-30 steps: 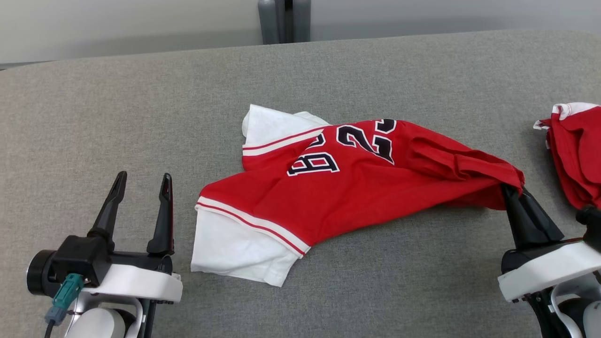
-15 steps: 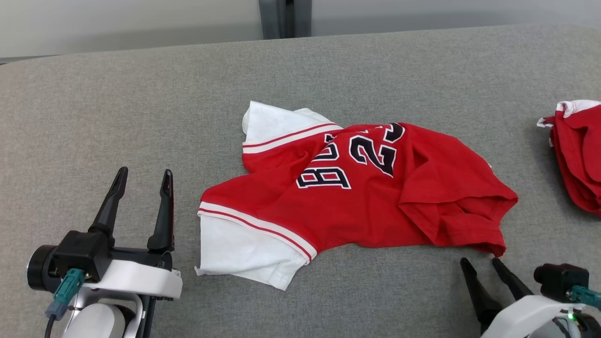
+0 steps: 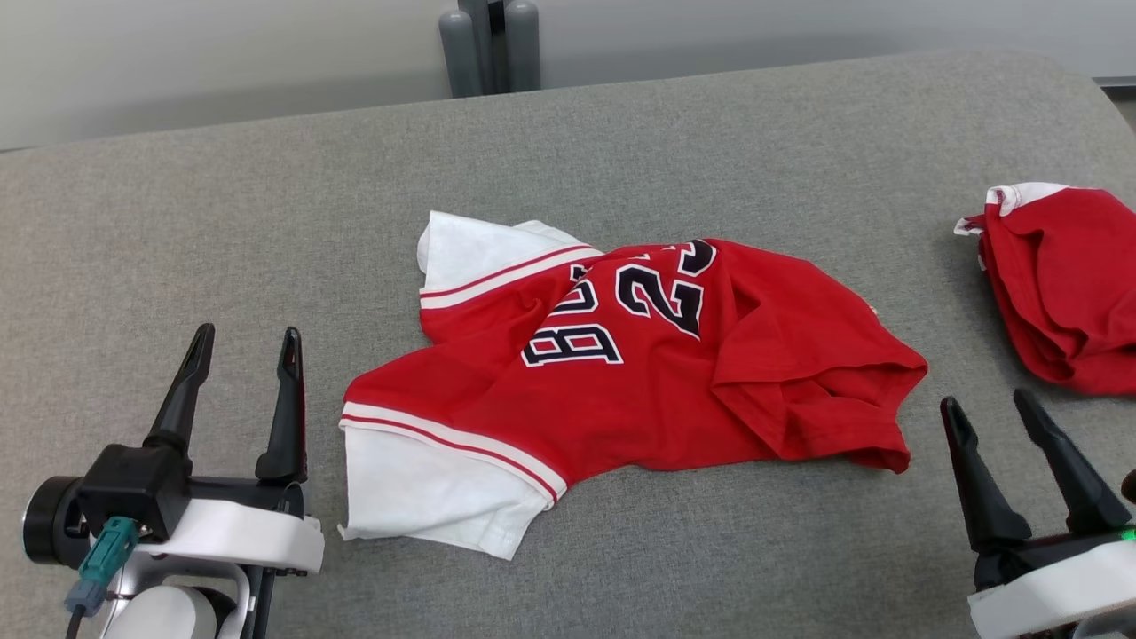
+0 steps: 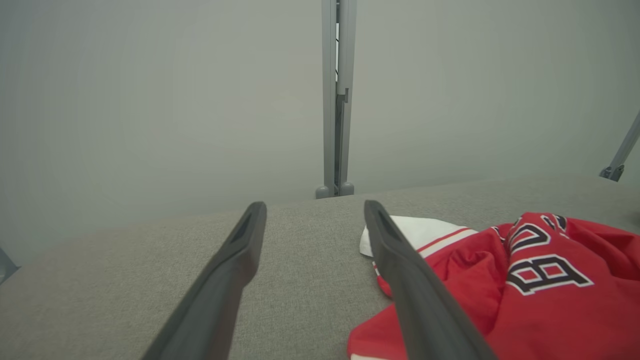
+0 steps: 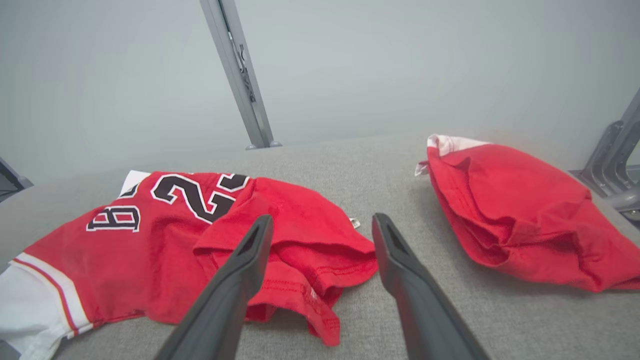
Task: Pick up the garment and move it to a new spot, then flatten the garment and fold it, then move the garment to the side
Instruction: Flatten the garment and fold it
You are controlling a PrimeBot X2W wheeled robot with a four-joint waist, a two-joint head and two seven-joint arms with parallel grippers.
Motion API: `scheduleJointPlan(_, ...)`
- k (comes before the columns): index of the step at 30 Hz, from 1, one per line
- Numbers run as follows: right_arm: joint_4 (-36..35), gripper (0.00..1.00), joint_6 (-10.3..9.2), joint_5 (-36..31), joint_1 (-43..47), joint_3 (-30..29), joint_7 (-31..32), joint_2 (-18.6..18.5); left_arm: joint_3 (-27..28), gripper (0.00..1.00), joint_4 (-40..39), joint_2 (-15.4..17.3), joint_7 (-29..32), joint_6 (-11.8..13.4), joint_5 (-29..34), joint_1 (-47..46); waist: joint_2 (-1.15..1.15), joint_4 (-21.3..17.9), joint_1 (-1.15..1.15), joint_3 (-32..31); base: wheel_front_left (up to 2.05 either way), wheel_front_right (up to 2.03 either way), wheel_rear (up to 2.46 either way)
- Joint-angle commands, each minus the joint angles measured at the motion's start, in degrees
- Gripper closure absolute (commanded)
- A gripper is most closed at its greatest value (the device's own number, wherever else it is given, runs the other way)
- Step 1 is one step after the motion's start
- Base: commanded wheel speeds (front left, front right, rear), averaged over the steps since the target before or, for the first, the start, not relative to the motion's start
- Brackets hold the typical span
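Red jersey lies rumpled on the grey desk, flattening and folding apparently yet to come; left end effector and right end effector flank it, fingers spread, empty.

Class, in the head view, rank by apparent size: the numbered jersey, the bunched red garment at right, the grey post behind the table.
1. Numbered jersey, largest.
2. Bunched red garment, though cut off by the frame edge.
3. Grey post, smallest, but farthest away and cropped.
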Motion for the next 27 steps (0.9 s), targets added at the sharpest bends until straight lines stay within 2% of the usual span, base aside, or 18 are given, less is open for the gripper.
scheduleJointPlan(1, -2.8, 0.0, 0.02, -1.3, -1.2, -0.4, -1.9, -0.1, 0.1, 0.0, -0.4, 0.3, 0.2, 0.6, 0.0, 0.8, 0.0, -0.2, 0.0, -0.9, 0.0, 0.0, 0.0)
scheduleJointPlan(5, -6.4, 0.0, 0.01, -4.4, -2.7, -0.9, -5.3, 1.6, -0.3, 0.0, -1.1, 0.4, 0.7, 1.2, 0.3, 1.4, 0.0, 0.1, 0.0, -2.3, 0.0, 0.0, 0.0)
scheduleJointPlan(8, -6.4, 0.0, 0.01, -7.0, -4.1, -1.0, -7.6, 3.3, -0.7, 0.0, -1.6, 0.3, 1.0, 1.5, 0.5, 2.2, 0.0, 0.4, 0.0, -3.2, 0.0, 0.0, 0.0)
scheduleJointPlan(16, -1.5, 0.0, 0.01, -9.9, -4.1, 2.3, -9.4, 4.9, -1.5, 0.0, -2.4, -0.1, 1.6, 2.6, 0.3, 4.5, 0.0, 1.6, 0.0, -5.9, 0.0, 0.0, 0.0)
scheduleJointPlan(27, 3.0, 0.0, 0.01, -10.1, -3.7, 3.1, -9.6, 5.1, -2.2, 0.0, -3.5, 0.2, 2.6, 3.8, 0.4, 6.5, 0.0, 2.4, 0.0, -8.0, 0.0, 0.0, 0.0)
